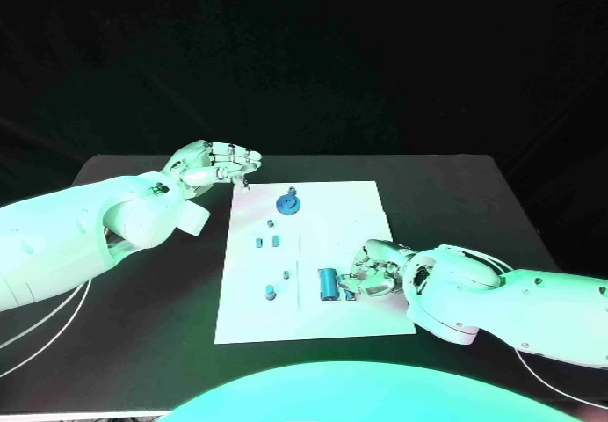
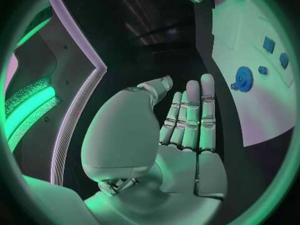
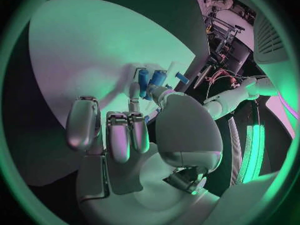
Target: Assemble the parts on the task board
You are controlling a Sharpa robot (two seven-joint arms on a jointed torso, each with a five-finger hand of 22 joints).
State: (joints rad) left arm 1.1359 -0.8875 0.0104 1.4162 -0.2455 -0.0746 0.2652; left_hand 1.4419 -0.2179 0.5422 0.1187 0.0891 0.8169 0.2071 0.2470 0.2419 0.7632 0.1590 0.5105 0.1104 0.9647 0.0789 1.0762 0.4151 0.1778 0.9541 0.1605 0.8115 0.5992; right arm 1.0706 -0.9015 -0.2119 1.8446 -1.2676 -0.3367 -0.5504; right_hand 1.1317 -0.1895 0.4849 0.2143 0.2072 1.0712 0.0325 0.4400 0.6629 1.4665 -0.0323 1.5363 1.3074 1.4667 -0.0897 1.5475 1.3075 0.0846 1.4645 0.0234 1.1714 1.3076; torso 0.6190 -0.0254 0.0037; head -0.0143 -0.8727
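The white task board [image 1: 332, 312] lies in the middle of the table. A blue gear [image 1: 290, 205] [image 2: 244, 78] sits near its far end, and several small blue parts [image 1: 275, 237] lie along its left half. A blue cylinder part [image 1: 329, 283] [image 3: 150, 80] rests near the board's right side. My right hand [image 1: 375, 269] [image 3: 134, 130] is at it, thumb and forefinger just beside the cylinder while the other fingers curl in. My left hand [image 1: 217, 162] [image 2: 181, 130] hovers at the board's far left corner, fingers straight and holding nothing.
The black table [image 1: 152, 325] surrounds the board, with bare surface on both sides. The table's far edge runs just behind my left hand. My right forearm [image 1: 507, 303] lies over the table to the right of the board.
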